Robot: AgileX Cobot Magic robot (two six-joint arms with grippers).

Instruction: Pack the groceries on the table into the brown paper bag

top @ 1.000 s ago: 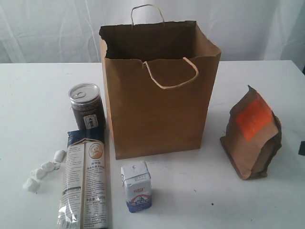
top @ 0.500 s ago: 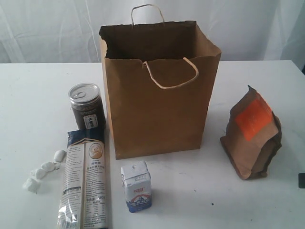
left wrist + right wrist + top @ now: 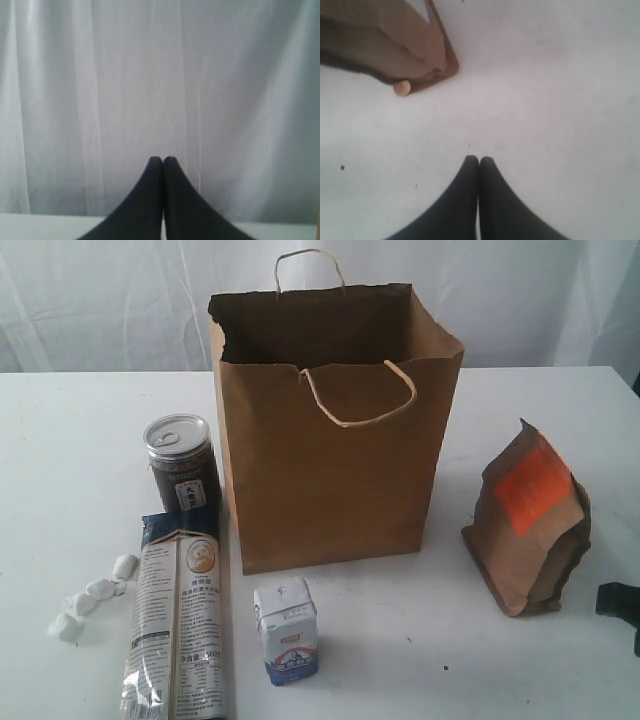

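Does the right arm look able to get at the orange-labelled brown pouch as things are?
Probably yes: only bare table lies between the right gripper and the orange-labelled brown pouch, though its jaws are shut and must open first.

The tabletop [image 3: 450,640] is carrying one brown paper bag [image 3: 330,470], one silver-lidded dark jar [image 3: 183,465], one long noodle packet [image 3: 180,620], one small white-blue carton [image 3: 287,632], one orange-labelled brown pouch [image 3: 530,530] and roughly four white wrapped sweets [image 3: 103,587].

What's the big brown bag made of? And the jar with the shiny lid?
The bag looks like matte brown paper: creased, ragged on top. The jar seems clear glass or plastic, unclear which; its lid looks like shiny metal with a pull tab.
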